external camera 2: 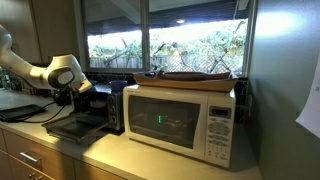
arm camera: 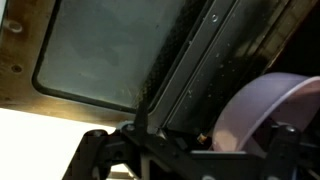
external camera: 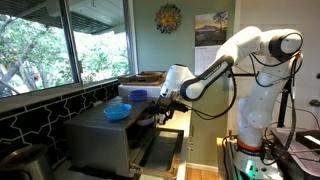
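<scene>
My gripper (arm camera: 185, 150) stands open, its dark fingers spread wide at the bottom of the wrist view. Just beyond them is the glass door (arm camera: 110, 50) of a toaster oven, with a dark metal bar of the door frame running across between the fingers. A pale round object (arm camera: 265, 110) shows at the right; I cannot tell what it is. In both exterior views the gripper (external camera: 165, 112) (external camera 2: 75, 98) hovers at the front of the silver toaster oven (external camera: 100, 140), above its door (external camera: 165, 150) (external camera 2: 72, 125), which hangs open and flat. Nothing is held.
A blue bowl (external camera: 118, 112) sits on top of the toaster oven. A white microwave (external camera 2: 185, 120) with a flat tray (external camera 2: 195, 77) on it stands beside the oven. Windows (external camera: 60, 40) run behind the counter (external camera 2: 110, 155). Cables and equipment (external camera: 290, 150) crowd the robot's base.
</scene>
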Controlling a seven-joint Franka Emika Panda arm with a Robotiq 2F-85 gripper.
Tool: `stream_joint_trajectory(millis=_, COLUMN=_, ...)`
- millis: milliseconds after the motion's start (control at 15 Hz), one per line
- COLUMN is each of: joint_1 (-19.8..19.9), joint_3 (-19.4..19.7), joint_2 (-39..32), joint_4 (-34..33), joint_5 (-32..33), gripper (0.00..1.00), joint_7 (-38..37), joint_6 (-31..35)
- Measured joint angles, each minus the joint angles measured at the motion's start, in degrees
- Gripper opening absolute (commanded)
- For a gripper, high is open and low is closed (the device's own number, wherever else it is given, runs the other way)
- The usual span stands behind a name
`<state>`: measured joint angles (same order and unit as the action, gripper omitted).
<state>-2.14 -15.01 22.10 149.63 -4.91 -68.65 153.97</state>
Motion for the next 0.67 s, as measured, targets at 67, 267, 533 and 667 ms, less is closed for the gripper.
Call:
stream_joint_trajectory(millis=67, joint_1=0.0, joint_3=0.0, joint_2=0.0, joint_4=0.0, joint_5=0.0, gripper=1.0, joint_7=0.03, joint_6=0.0)
stream_joint_trajectory(millis=267, joint_1=0.39, joint_3=-0.2, joint_2=0.02, joint_4=0.17, joint_5=1.3, gripper=1.0, joint_7=0.04, joint_6=-0.09)
stream_joint_trajectory(millis=533, joint_1=2.06, joint_3=-1.48, joint_2=0.56, joint_4=1.17, joint_5=5.67, gripper=1.0, joint_7=0.03, joint_6=2.43)
stream_joint_trajectory(millis=667, joint_1=2.68, joint_3=-2.05, joint_2=0.88, joint_4=2.48, joint_5=6.79, gripper=1.0, joint_7=0.03, joint_6=5.63)
